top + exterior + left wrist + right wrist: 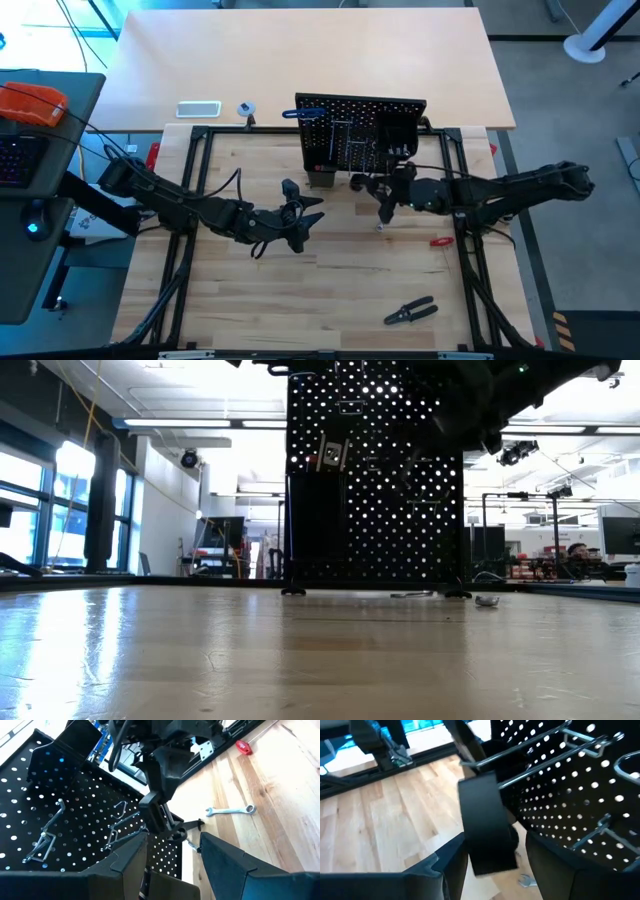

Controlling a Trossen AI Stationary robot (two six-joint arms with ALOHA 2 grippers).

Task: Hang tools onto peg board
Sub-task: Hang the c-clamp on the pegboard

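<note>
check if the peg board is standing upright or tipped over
Upright: the peg board stands vertical on its feet on the table in the low view.

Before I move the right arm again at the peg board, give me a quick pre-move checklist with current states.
1. Peg board upright: ok.
2. Right gripper in front of the board: ok.
3. Right gripper holding a tool: cannot tell.
4. Left gripper apart from the right gripper: ok.
5. Silver wrench off the board, on the table: not ok.
6. Black-handled pliers and red-handled tool hung up: not ok, both on the table.
</note>
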